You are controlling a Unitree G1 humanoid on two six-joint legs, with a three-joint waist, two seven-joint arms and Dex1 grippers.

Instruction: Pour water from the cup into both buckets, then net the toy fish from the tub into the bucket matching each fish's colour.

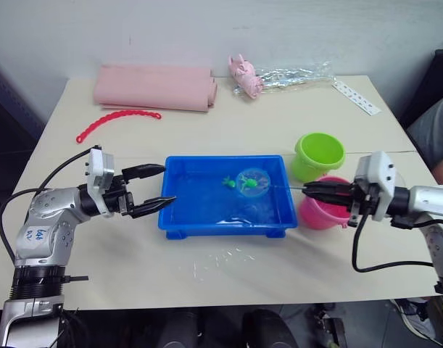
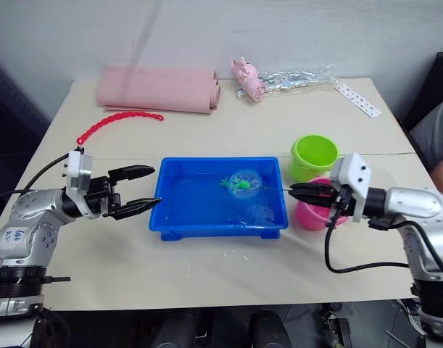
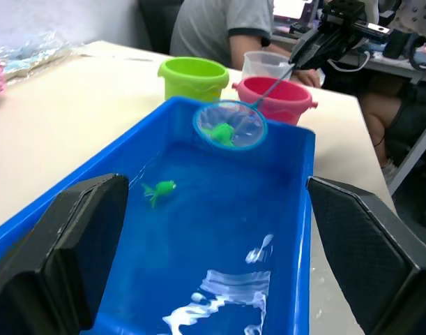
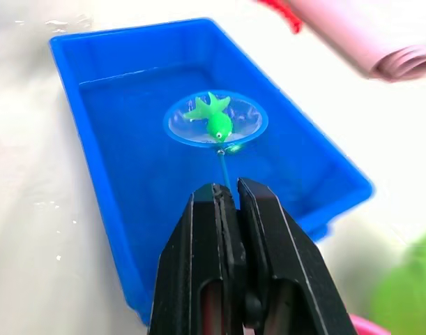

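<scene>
Netting stage. One green fish [image 4: 214, 123] caught in net [image 3: 230, 125], lifted above tub [image 1: 177, 221] water; another green fish [image 3: 159, 189] left in tub, none seen in buckets. Right gripper [image 1: 308, 191] clenched on net handle, axis running right-to-left, ring toward tub centre. Left gripper [image 1: 154, 188] released, straddling tub's left wall. Green bucket [image 1: 318, 154] next.

Buckets [image 1: 319, 156] crowd the tub's [image 1: 226, 226] right end; its front lies open.

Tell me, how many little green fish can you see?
2. One green fish lies in the net held by the right claw over the blue tub. The other fish sits in the tub. Others may be hidden.
</scene>
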